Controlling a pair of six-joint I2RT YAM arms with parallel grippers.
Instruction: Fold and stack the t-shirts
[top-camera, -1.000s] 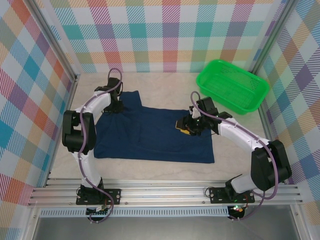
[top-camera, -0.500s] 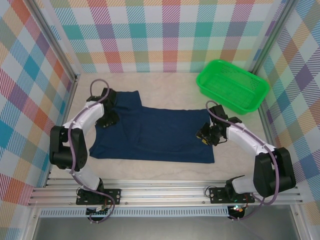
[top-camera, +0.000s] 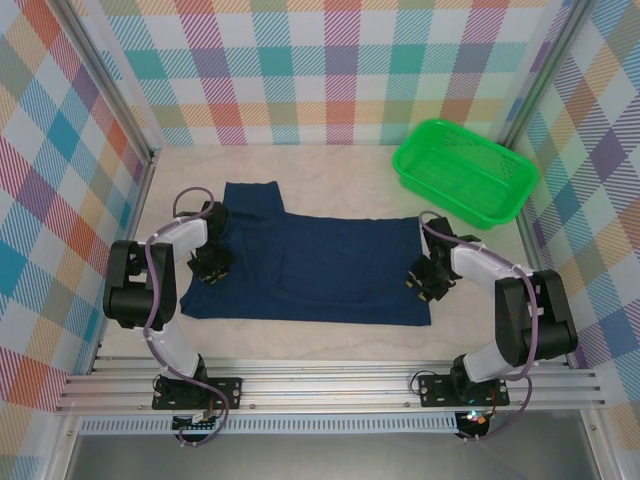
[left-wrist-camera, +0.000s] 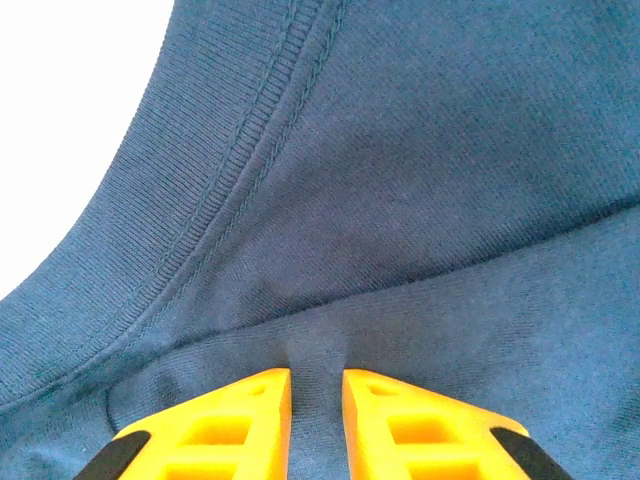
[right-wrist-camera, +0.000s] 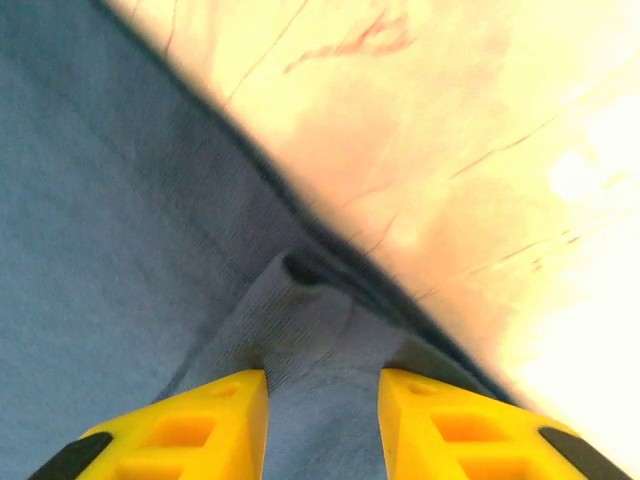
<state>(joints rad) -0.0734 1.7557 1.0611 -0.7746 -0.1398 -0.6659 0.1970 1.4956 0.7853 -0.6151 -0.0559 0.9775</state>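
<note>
A pale table (top-camera: 300, 345) sits inside walls of pastel plaid, seen from above. A navy t-shirt (top-camera: 320, 265) lies spread flat across the middle of the table, plain side showing, with one sleeve reaching toward the back left. A green mesh basket (top-camera: 462, 175) stands at the back right corner, apart from the shirt.

Two white arms reach in from the near edge, one to each side of the shirt. The left gripper (top-camera: 212, 268) is down on the shirt's left edge. The right gripper (top-camera: 425, 280) is down on its right edge, near the front right corner.

From the left wrist, the left gripper (left-wrist-camera: 317, 385) has its yellow fingers (left-wrist-camera: 250, 405) nearly together, still a little open over the shirt (left-wrist-camera: 420, 170). A ribbed, stitched band (left-wrist-camera: 250, 150) curves across the cloth above them, with bright table (left-wrist-camera: 60, 80) beyond.

From the right wrist, the right gripper (right-wrist-camera: 322, 395) is still part open over the shirt (right-wrist-camera: 110, 240) at its edge, the yellow fingers (right-wrist-camera: 200, 415) set wider apart. The table (right-wrist-camera: 480, 140) runs alongside.
</note>
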